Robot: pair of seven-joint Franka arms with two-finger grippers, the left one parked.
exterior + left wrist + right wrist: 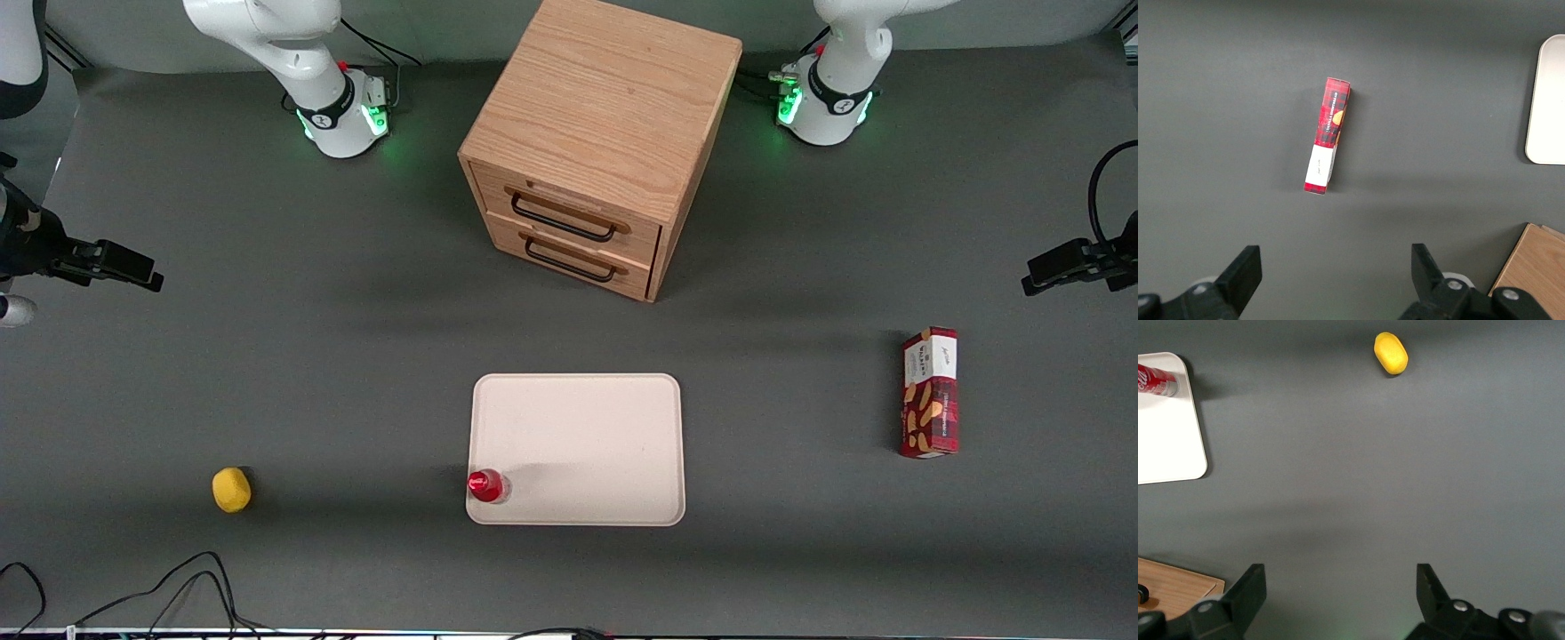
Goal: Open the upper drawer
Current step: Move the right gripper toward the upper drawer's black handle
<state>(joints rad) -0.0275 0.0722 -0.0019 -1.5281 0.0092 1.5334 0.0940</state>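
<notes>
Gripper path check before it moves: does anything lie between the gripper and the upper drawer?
No. In the front view the open gripper hangs toward the working arm's end, and only bare table separates it from the upper drawer, which is shut.

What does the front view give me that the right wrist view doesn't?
The front view shows the shut upper drawer, the lower drawer and the red snack box toward the parked arm's end. The right wrist view shows the pincer, open, hanging over bare table with nothing in it. Both show the lemon, the red can at the tray's corner, and the cabinet.
</notes>
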